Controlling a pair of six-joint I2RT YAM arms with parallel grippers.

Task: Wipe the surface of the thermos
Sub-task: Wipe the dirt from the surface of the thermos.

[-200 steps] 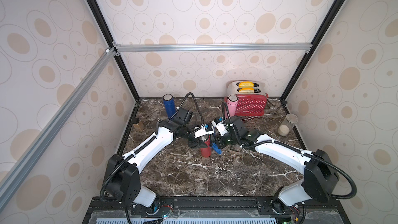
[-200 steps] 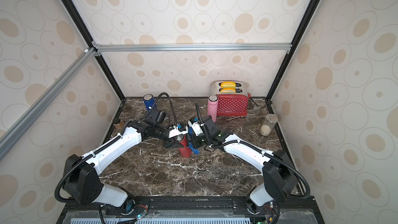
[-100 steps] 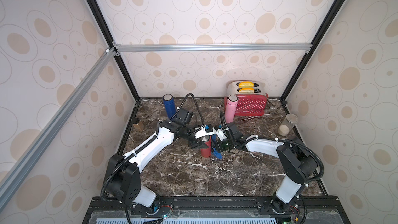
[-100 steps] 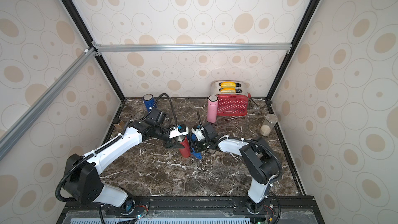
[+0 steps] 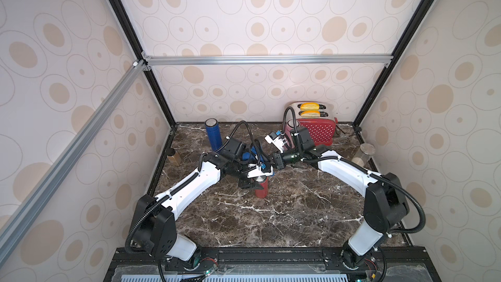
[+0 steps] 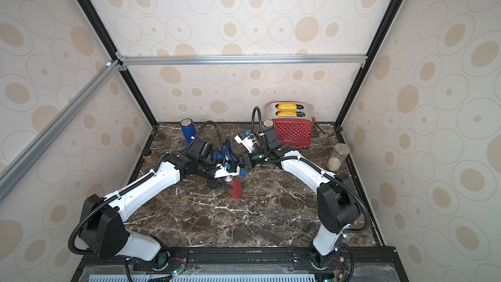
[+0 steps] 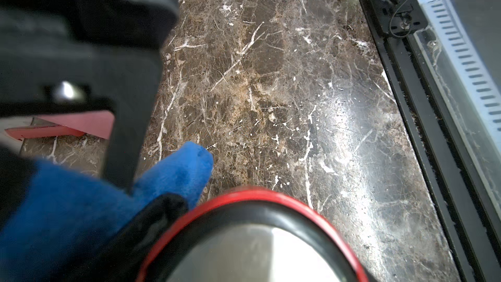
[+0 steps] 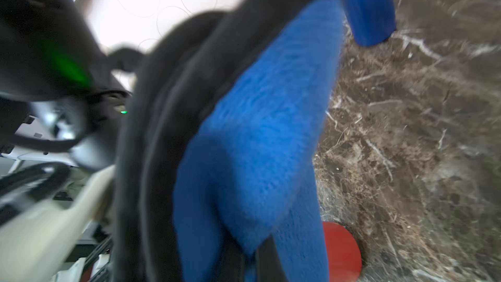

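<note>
Left gripper [image 5: 257,180]: jaws clamped on the red thermos [image 5: 262,191] just under its lid, holding it upright on the marble table [image 5: 271,221], about mid-table. Right gripper [image 5: 273,164]: jaws together, pinching a blue cloth [image 8: 257,145] that bunches out past the fingertips. In the left wrist view the cloth end sits just beside the lid rim. Can't tell if it actually presses on the wall; the right wrist view is blurred, with the red body showing below the cloth.

Step, as I read it: wiping in progress, cloth up at the top of the thermos on the far side from the arm bases. Most of the body looks not yet covered.

Next move calls for the cloth pressed flat on the wall and drawn down or around while the left grip holds firm, since side load could tip it. The band under the left fingers needs a turn or regrip.

Further out, a blue thermos [image 5: 213,136] and a red toaster [image 5: 317,131] stand at the back, well apart.
</note>
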